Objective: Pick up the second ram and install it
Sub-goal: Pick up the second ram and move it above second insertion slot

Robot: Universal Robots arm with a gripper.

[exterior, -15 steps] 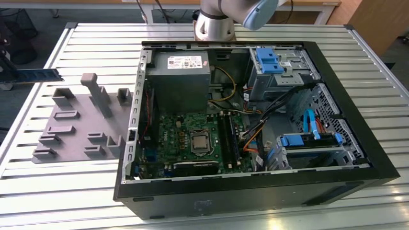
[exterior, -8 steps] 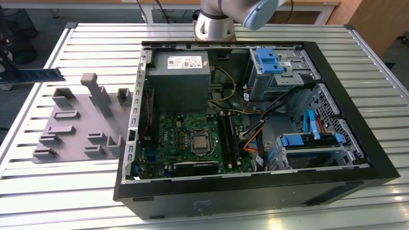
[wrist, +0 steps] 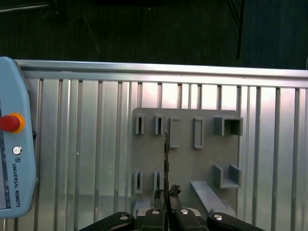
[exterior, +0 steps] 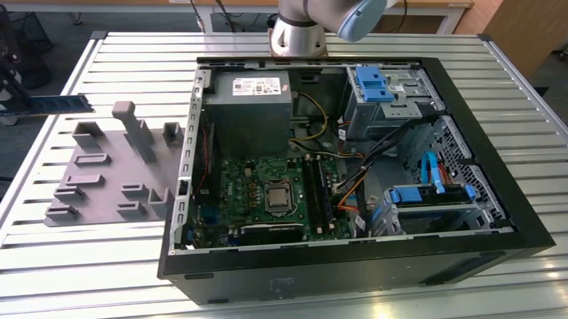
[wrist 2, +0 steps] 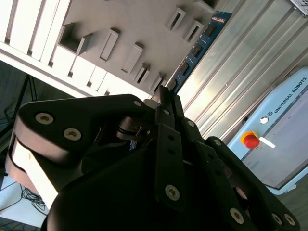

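- The gripper (wrist: pixel 166 193) is grasping the second ram (wrist: pixel 166 154). In both wrist views its fingers are pressing on the two flat faces of the thin board near one end, and the rest of the strip is sticking out free beyond the tips.
- In the first wrist view the board is showing edge-on, over the grey holder tray (wrist: pixel 183 168) and apart from it.
- In the exterior view the second ram (exterior: pixel 49 105) is appearing at about 10 o'clock from the tray, over the edge of the table (exterior: pixel 133 60), and at 9 o'clock from the open computer case (exterior: pixel 310 276), well apart from it.
- The step in hand, as I am judging it, is carrying the board toward the memory slots (exterior: pixel 318 189), which are lying at 3 o'clock on the motherboard (exterior: pixel 257 176).
- To do it well, I think the grip must be staying firm, because the long free end can be tilting between the pads.
- The board should be travelling with its long edge parallel to the slots.
- The cables (exterior: pixel 353 183) are lying just beside the slots at 3 o'clock; the free end could be catching them.
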